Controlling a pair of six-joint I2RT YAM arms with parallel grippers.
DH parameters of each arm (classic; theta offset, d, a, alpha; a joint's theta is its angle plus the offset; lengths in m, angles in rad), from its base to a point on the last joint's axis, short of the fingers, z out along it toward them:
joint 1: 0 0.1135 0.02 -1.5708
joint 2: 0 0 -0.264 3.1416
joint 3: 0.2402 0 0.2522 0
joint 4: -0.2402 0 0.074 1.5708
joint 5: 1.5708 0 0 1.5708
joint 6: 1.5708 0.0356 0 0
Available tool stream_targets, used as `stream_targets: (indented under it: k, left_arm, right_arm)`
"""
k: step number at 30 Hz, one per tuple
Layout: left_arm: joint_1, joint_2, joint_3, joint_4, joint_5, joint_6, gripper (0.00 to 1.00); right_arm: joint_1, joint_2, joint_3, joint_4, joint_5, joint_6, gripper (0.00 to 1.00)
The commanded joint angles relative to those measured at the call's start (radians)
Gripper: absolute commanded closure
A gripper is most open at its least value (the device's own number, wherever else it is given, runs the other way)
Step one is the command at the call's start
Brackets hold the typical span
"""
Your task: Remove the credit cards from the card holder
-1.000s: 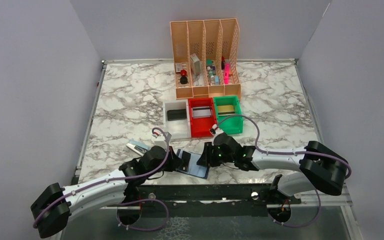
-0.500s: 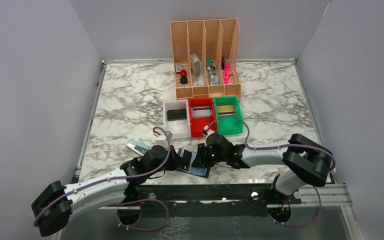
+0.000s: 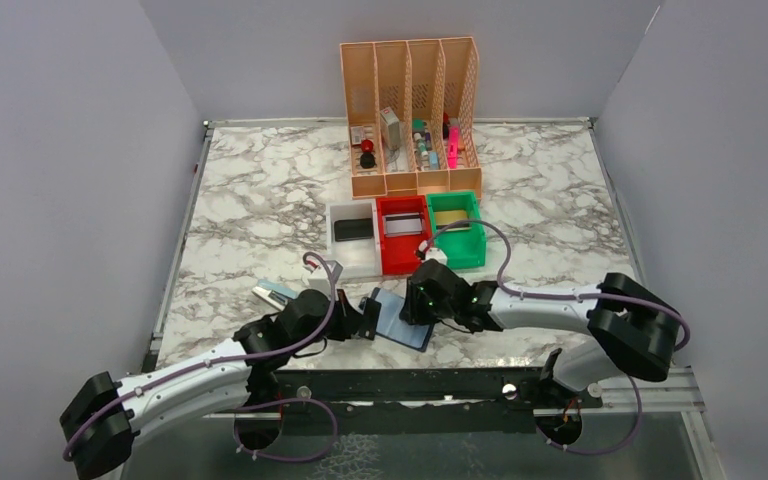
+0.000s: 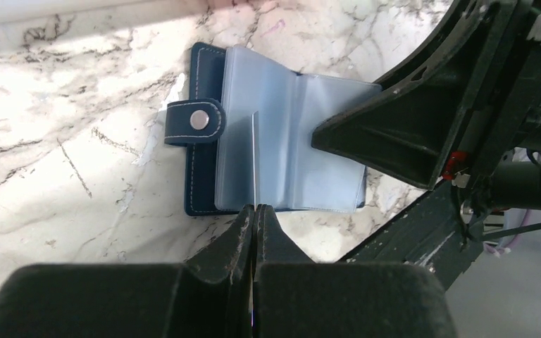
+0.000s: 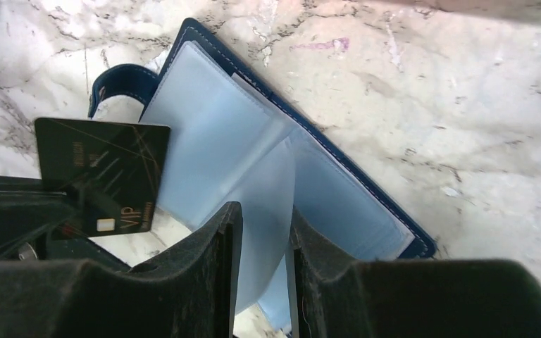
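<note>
The open card holder (image 5: 275,148) lies on the marble surface (image 3: 260,210) between both arms, the left gripper (image 4: 255,211) clamping a black credit card (image 5: 102,176) just beside it, the right gripper (image 5: 262,239) part open around a clear pocket sleeve (image 5: 264,211).

The fingers (image 5: 260,282) hide one pocket's lower part; small items in the orange rack (image 3: 410,100) stay unidentifiable

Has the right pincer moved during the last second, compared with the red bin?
Yes. The right pincer has shifted slightly away from the arm bases; it now sits below the red bin.
</note>
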State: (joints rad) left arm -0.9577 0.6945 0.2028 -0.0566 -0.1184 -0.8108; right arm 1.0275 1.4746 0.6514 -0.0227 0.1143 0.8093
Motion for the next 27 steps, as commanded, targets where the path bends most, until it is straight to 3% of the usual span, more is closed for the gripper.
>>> stream_targets:
  k: [1, 17, 27]
  left_arm:
    - [-0.003, -0.052, 0.072, -0.051, -0.009, 0.034, 1.0]
    - [0.008, -0.064, 0.057, 0.161, 0.113, 0.026, 1.0]
    - [0.149, -0.029, -0.038, 0.409, 0.39, -0.059, 1.0]
  right_arm:
    - [-0.003, -0.1, -0.018, -0.049, 0.046, -0.048, 0.67]
    - [-0.003, -0.436, -0.315, 0.344, -0.035, 0.094, 0.47]
    - [-0.003, -0.436, -0.367, 0.478, -0.1, 0.113, 0.46]
